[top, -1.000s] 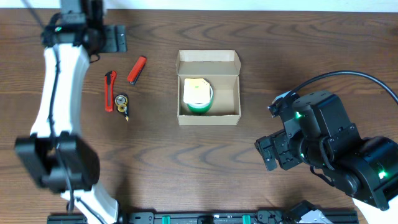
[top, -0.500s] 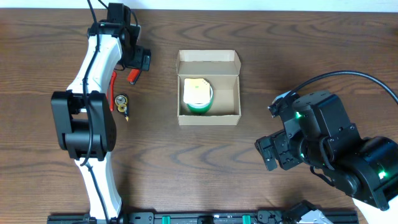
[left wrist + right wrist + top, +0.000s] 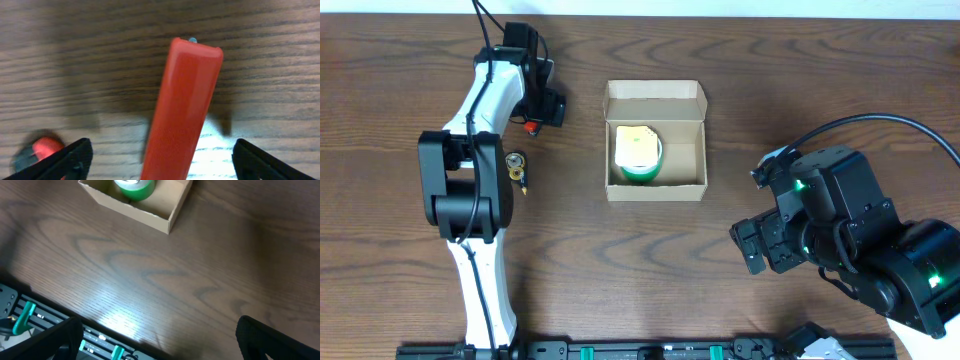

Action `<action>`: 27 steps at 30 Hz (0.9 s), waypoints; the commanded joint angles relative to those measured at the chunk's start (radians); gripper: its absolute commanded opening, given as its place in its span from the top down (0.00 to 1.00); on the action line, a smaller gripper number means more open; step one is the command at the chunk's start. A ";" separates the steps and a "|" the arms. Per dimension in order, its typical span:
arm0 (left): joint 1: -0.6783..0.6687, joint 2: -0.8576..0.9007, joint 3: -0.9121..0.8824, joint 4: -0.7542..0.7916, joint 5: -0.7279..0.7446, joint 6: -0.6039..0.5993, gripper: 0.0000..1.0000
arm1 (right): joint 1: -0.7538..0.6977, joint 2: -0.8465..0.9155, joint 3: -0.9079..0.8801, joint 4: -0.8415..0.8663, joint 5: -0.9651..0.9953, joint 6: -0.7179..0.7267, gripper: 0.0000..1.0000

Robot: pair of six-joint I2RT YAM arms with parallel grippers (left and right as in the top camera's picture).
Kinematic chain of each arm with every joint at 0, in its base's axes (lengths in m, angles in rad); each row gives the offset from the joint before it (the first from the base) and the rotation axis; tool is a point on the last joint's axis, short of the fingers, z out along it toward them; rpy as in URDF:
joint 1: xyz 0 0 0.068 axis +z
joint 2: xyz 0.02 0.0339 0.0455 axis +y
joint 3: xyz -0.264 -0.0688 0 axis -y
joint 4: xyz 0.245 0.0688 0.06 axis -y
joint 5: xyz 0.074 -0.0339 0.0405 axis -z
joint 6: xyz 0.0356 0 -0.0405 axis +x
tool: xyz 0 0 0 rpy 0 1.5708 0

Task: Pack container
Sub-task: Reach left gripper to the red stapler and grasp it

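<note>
Tape roll [image 3: 638, 153] inside container [image 3: 686, 161] — cutter [image 3: 182, 105] to its left

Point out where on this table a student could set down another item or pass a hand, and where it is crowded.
Free: the broad table strip on the container's near side, and the container's bare right half beside the green tape roll. Crowded: left of the container, where the open left hand straddles the red stapler near a small round item.

Dark wooden table [image 3: 620, 260] bears the container [image 3: 685, 160]; a red cutter [image 3: 182, 105]; a small round object [image 3: 516, 162].
</note>
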 commanded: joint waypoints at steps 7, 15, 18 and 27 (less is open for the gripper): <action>0.006 0.011 0.015 0.001 0.022 0.003 0.27 | -0.005 0.000 -0.002 -0.002 0.007 -0.014 0.01; 0.006 0.013 0.011 0.002 0.023 0.003 0.34 | -0.005 0.000 -0.002 -0.002 0.007 -0.014 0.01; 0.006 0.014 0.006 0.004 0.023 -0.001 0.34 | -0.005 0.000 -0.002 -0.001 0.007 -0.014 0.01; 0.005 0.039 0.006 -0.002 0.030 -0.035 0.34 | -0.005 0.000 -0.002 -0.002 0.007 -0.014 0.01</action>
